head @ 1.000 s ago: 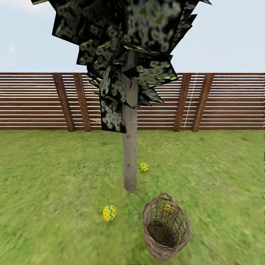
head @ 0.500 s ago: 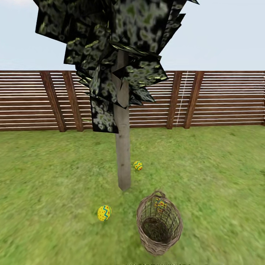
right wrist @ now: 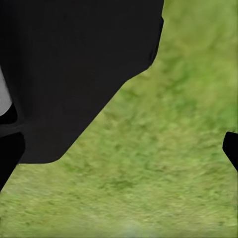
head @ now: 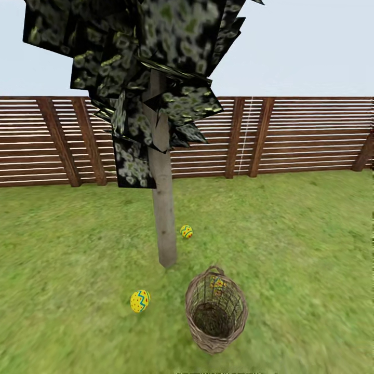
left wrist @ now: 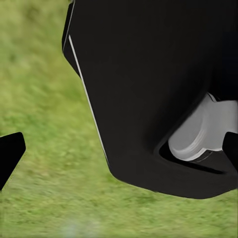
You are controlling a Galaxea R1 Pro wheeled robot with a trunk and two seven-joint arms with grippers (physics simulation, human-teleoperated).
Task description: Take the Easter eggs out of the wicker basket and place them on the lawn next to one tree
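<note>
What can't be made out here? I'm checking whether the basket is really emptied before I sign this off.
- Third egg: head view, glimpsed through the wicker basket weave; whether it lies inside or on the grass behind, I cannot tell.
- Tree: head view, crown cut off by the top edge.
- Lawn: both wrist views, largely covered by a dark robot part; grass blurred.
</note>
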